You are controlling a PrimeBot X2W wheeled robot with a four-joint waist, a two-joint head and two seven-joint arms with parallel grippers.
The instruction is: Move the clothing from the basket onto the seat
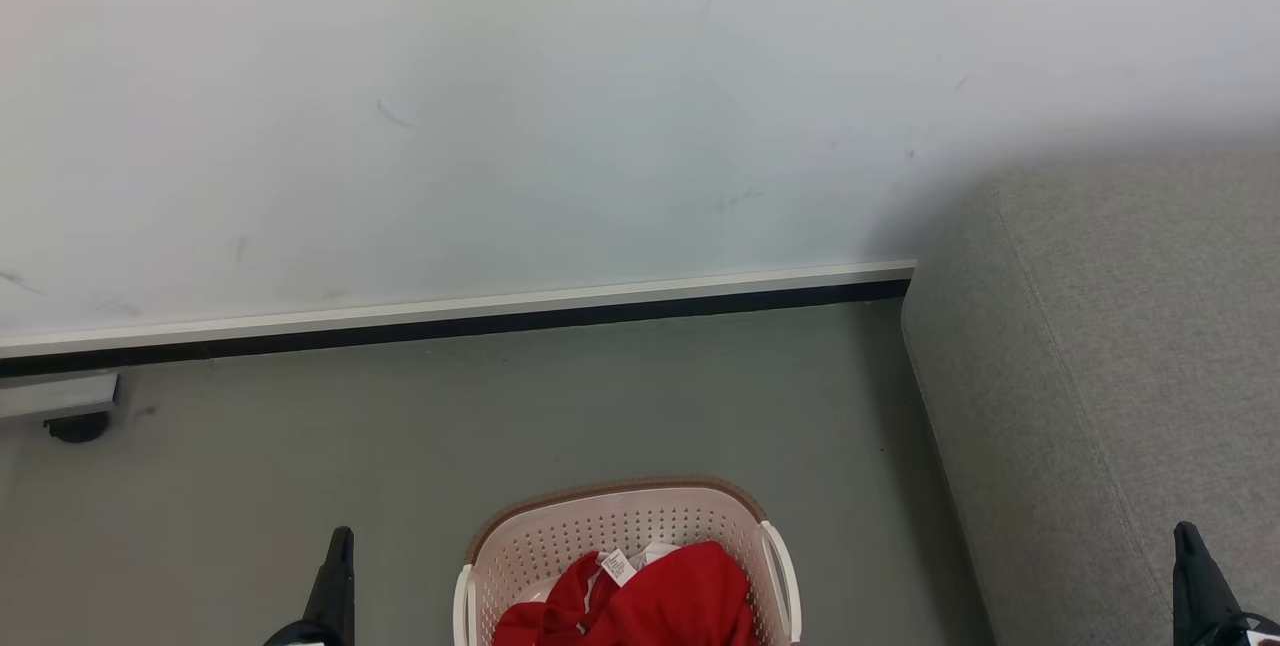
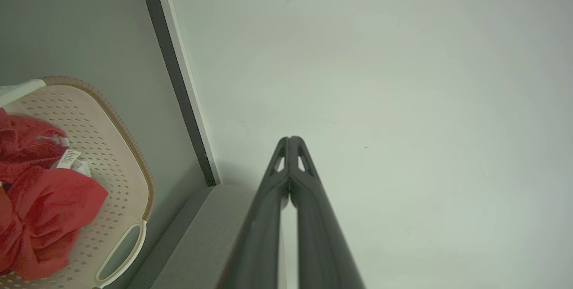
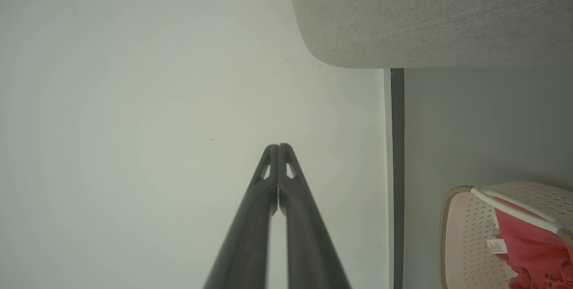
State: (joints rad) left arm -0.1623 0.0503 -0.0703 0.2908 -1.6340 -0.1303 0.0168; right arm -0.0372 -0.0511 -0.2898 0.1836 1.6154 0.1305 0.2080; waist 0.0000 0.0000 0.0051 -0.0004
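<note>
The red clothing (image 1: 660, 601) lies bunched inside the cream basket (image 1: 560, 536) on the floor at the bottom centre of the head view, its white neck tag facing up. The light-grey seat (image 1: 1120, 376) fills the right side. My left gripper (image 1: 340, 538) is shut, fingertips together, left of the basket and apart from it. My right gripper (image 1: 1187, 533) is shut too, in front of the seat at the lower right. In the left wrist view my shut gripper (image 2: 290, 139) points at the wall, with the clothing (image 2: 44, 204) in the basket (image 2: 125, 155). In the right wrist view my gripper (image 3: 278, 146) is shut.
A white wall (image 1: 500, 126) with a pale and black baseboard (image 1: 480, 318) runs behind the basket. Grey floor (image 1: 400, 426) lies between wall and basket. A caster wheel under a grey base (image 1: 75, 424) sits at the far left.
</note>
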